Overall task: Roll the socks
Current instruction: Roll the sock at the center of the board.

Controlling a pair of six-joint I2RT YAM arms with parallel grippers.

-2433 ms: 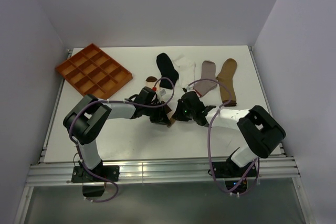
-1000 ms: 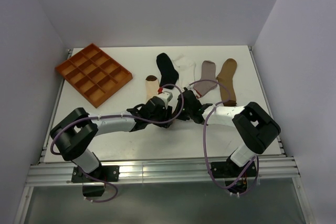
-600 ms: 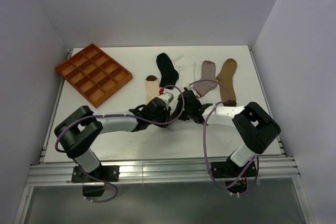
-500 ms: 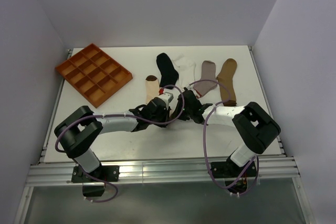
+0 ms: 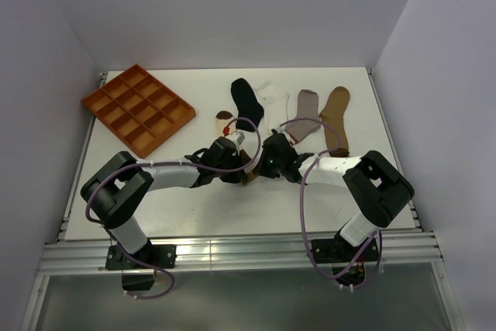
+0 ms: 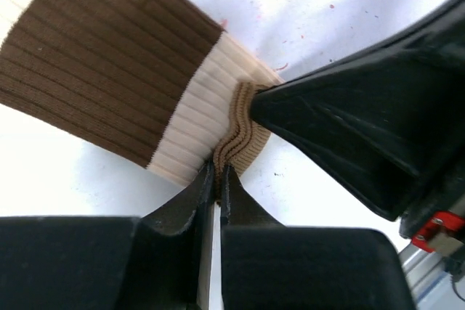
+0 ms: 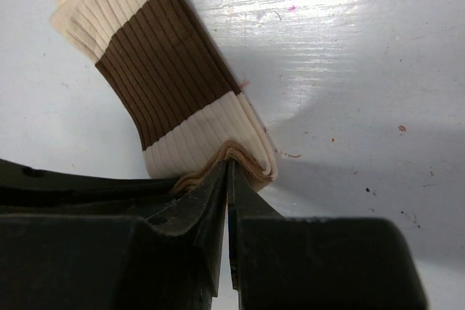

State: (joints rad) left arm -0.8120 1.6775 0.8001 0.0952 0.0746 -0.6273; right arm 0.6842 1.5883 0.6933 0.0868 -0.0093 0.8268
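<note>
- Top view: both arms reach in to the middle of the bench [image 5: 194, 207], and their tips meet over the cream-and-brown sock [image 5: 248, 177]. It lies just in front of the row of other socks, and the arms hide most of it.
- The black sock [image 5: 246, 101], white sock [image 5: 273, 100], grey sock [image 5: 308, 106] and tan sock [image 5: 335, 118] lie flat side by side toward the far edge, none of them rolled. The orange tray [image 5: 138, 108] sits at the far left corner.
- Left wrist view: the left gripper [image 6: 216, 179] is closed, pinching the puckered brown cuff edge of the banded sock [image 6: 109, 85]. A finger of the right gripper [image 6: 341, 128] presses in at the same fold from the other side.
- Right wrist view: the right gripper [image 7: 228, 172] is likewise closed, clamped on the cuff where the layers bunch. The rest of the sock [image 7: 163, 70] lies flat on the bench, leading away.
- Two grips close together on one end probably serve to hold the cuff taut and start a tight first turn. The roll looks barely begun.
</note>
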